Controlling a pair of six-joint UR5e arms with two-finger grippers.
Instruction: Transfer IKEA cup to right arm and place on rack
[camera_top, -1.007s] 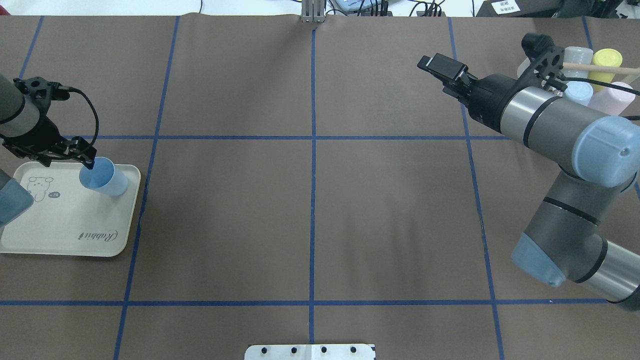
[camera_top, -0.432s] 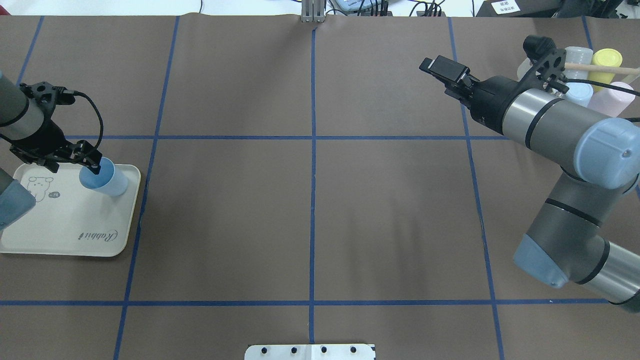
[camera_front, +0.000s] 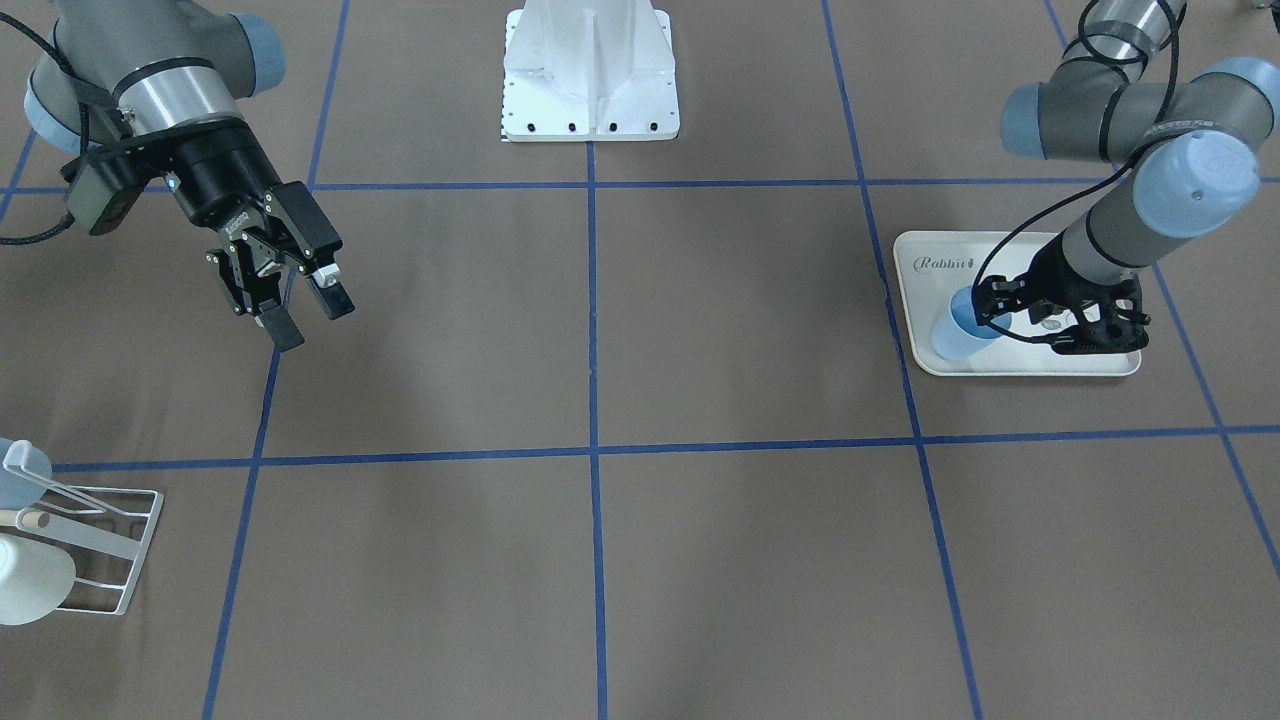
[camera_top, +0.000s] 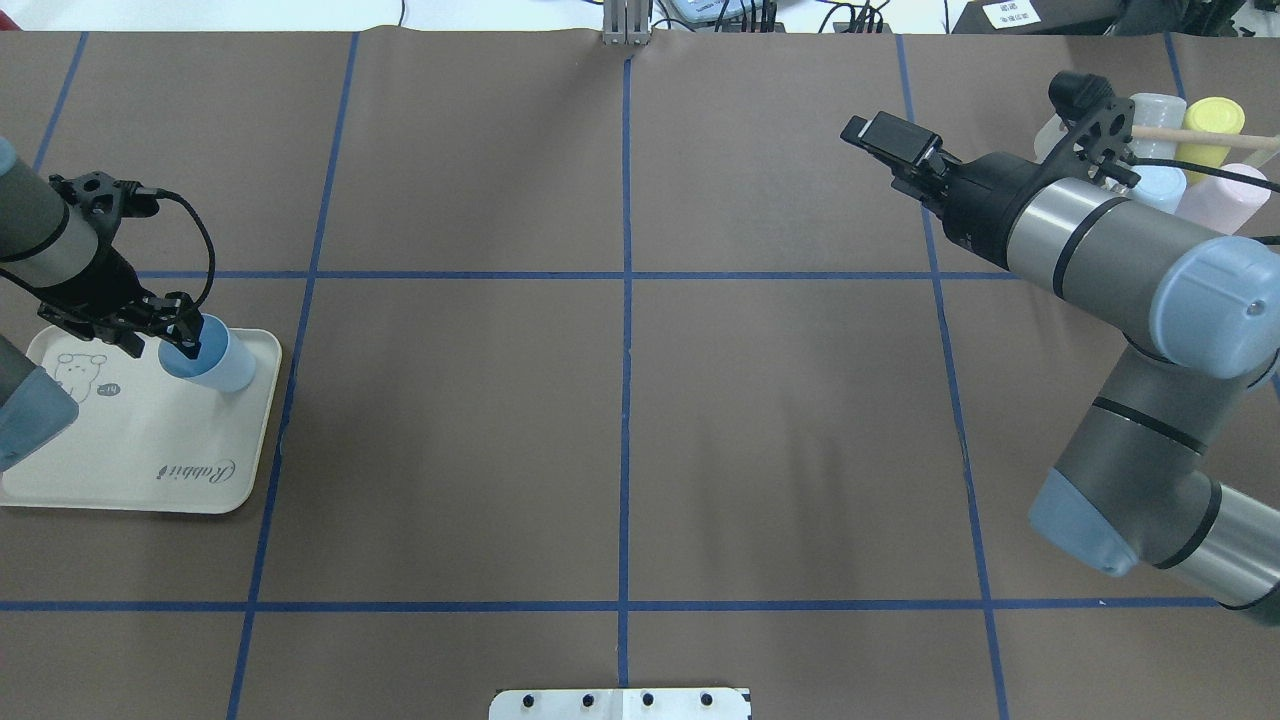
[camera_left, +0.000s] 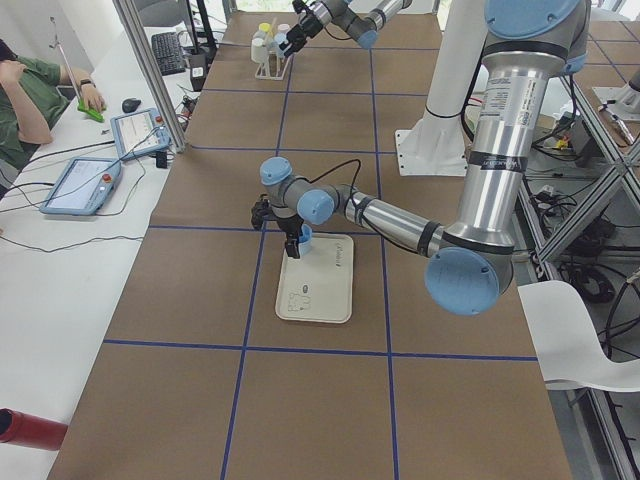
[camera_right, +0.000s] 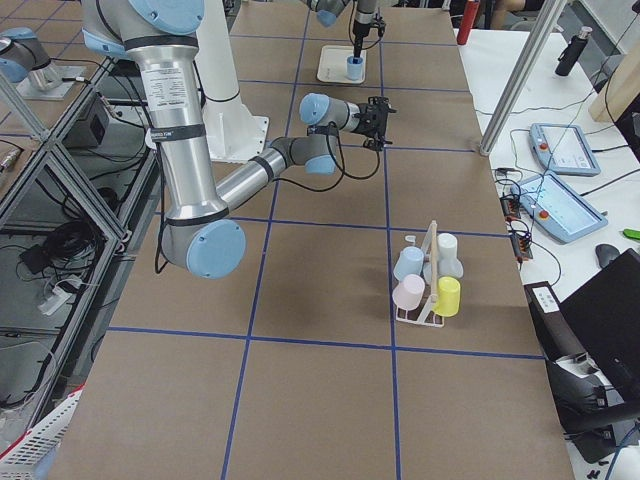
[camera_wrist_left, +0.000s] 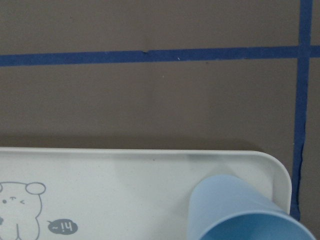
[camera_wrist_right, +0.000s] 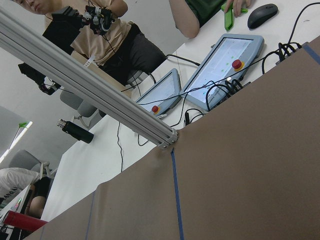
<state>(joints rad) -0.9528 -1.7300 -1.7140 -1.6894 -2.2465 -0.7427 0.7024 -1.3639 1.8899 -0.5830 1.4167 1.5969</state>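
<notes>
Standing upright on its base, the light blue IKEA cup (camera_top: 218, 362) is seen in a corner of the cream rabbit-print tray (camera_top: 130, 445), the corner on the side away from the robot and toward the table's middle. In the left wrist view its open mouth is cut off by the lower edge, just inside the tray's rounded rim. The cup's rim is met from above by the left gripper (camera_top: 178, 336), one finger of which appears to be set inside the mouth. The wall is not clamped yet. The tray is laid at the robot's left end of the brown table (camera_top: 620, 420), which is marked into squares with blue tape.

Well apart, over the table's other half, the right gripper (camera_front: 310, 318) is held in the air with its jaws spread and nothing between them. Near that end, by the far edge, the white wire rack (camera_right: 421, 318) is placed. Other cups (camera_right: 410, 292), pale blue, white, pink and yellow, are hung on it around a pale wooden dowel (camera_right: 431, 252).
</notes>
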